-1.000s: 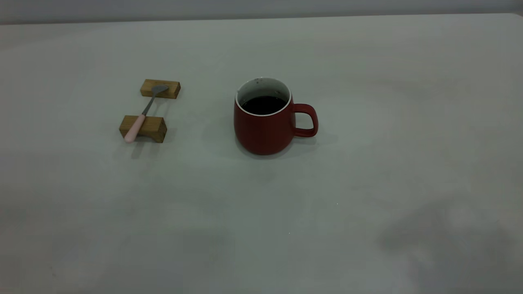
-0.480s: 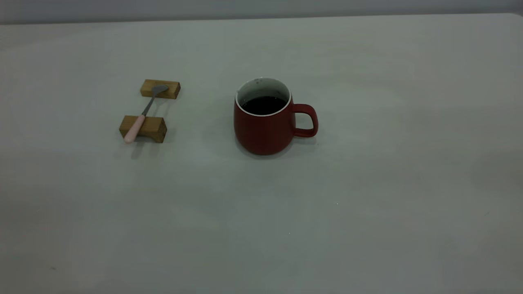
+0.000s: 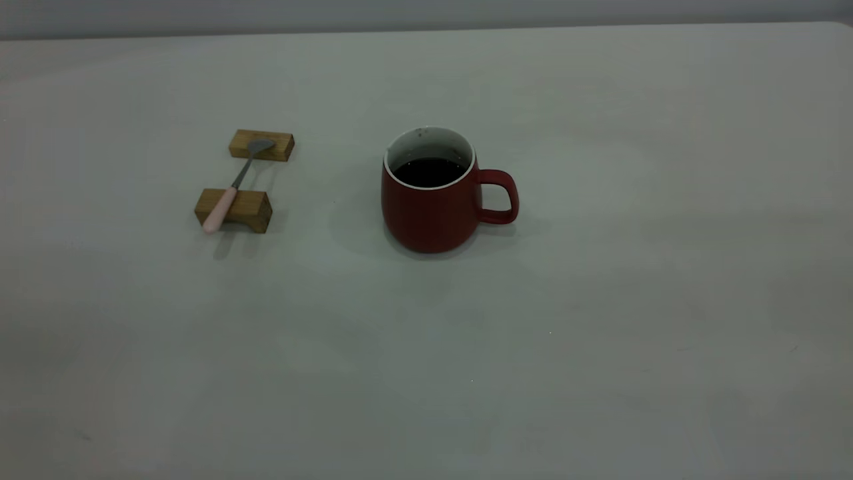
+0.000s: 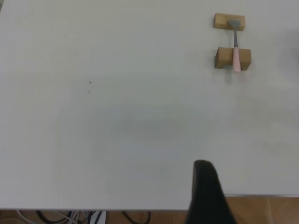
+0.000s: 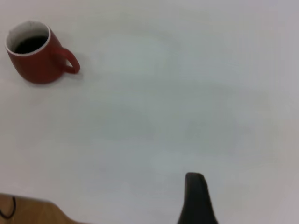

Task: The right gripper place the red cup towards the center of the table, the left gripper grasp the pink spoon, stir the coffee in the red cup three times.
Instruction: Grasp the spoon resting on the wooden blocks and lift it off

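Two tan wooden blocks (image 3: 233, 209), cables (image 4: 70, 217).

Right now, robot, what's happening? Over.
Both grippers back at table's near edge, off everything. Dark red mug of coffee mid-table. Pink-handled spoon lies across two tan wooden blocks. Nothing between.

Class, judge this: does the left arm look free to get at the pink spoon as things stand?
Probably yes. The pink spoon lies across two wooden blocks, handle raised off the table, with nothing beside it; the red cup stands apart.
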Controlling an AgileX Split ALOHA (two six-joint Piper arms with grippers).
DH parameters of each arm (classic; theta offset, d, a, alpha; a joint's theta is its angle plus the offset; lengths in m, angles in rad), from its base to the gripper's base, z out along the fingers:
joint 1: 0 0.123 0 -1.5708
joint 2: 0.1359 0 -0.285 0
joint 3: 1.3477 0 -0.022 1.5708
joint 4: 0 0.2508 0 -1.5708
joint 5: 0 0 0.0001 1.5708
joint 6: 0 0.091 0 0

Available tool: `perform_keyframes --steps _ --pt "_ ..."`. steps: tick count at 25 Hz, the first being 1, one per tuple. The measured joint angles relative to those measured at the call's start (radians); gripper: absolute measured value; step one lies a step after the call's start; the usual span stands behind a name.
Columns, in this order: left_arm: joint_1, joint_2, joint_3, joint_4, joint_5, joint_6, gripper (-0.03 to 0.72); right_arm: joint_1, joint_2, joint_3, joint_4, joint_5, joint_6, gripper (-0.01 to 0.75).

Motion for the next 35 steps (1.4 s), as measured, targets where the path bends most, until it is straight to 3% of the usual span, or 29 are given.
perform_keyframes --steps 28,35 --pt "0.000 0.020 -0.003 0.044 -0.001 -0.061 0.552 -0.003 -0.025 0.000 0.000 0.005 0.001 0.587" --pt "0.000 0.394 -0.093 0.053 -0.171 -0.121 0.556 -0.003 -0.025 0.000 0.000 0.005 0.002 0.587"
